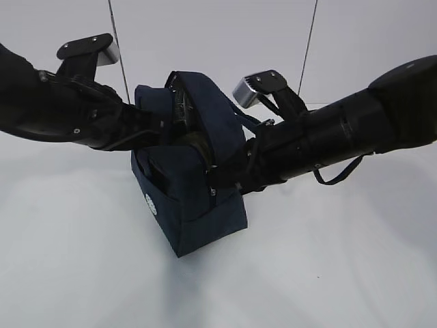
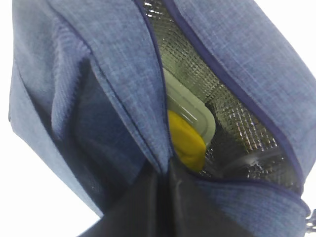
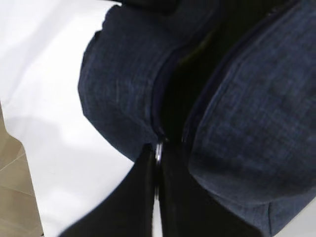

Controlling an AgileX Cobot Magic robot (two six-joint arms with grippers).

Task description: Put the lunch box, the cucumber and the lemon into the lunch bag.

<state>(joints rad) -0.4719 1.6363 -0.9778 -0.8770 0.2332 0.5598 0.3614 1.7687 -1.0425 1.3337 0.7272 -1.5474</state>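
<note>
Right claw (image 3: 157,163) pinches ring pull (image 3: 158,150) at lunch bag (image 3: 247,123) opening

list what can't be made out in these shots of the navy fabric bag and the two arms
- Dark green cucumber: seen in no view; the navy fabric lunch bag may cover it.
- Pale-lidded lunch box and yellow lemon: partly hidden by the flap, left wrist view.
- Right gripper: at the metal ring pull; grip unclear.
- Left gripper: pinches the fabric edge.

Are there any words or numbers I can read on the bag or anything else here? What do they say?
No words or numbers can be read in any view.
Round white logo on the side of the lunch bag: too small and blurred to read.
Lunch box lid and lemon inside the bag: no writing shows.
</note>
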